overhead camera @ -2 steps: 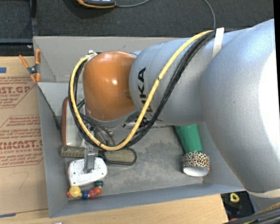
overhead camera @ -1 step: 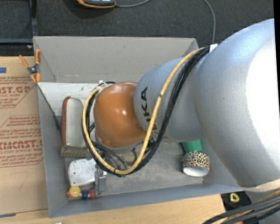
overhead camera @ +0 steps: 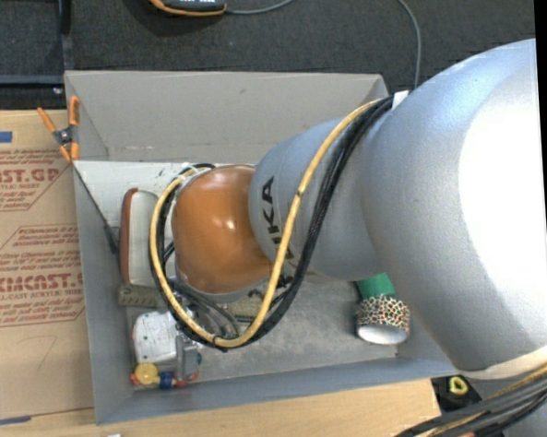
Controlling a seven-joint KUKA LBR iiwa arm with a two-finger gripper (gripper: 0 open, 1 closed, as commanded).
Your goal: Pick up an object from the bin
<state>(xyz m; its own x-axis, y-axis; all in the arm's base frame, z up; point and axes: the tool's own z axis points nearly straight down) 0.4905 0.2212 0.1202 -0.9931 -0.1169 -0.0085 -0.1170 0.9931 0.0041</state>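
The hand point(overhead camera: 191, 345) is low in the bin's left half, beneath the orange wrist cover point(overhead camera: 214, 230); whether it is released or clenched I cannot tell. Nearest it lie a small white boxy thing point(overhead camera: 153, 333) and, just below that, a little yellow, red and blue piece point(overhead camera: 154, 375); either may be the pick. Crowded so, a grasp could catch both or shove one against the bin wall point(overhead camera: 102, 362). The looped cables point(overhead camera: 172, 298) might snag the tan bar point(overhead camera: 135, 295).

On the floor of your grey bin point(overhead camera: 220, 101) lie 1 leopard-print roll point(overhead camera: 383, 315) at right, and a white box point(overhead camera: 153, 333), a white-and-brown pad point(overhead camera: 138, 232) and a yellow-capped piece point(overhead camera: 146, 373) at left.
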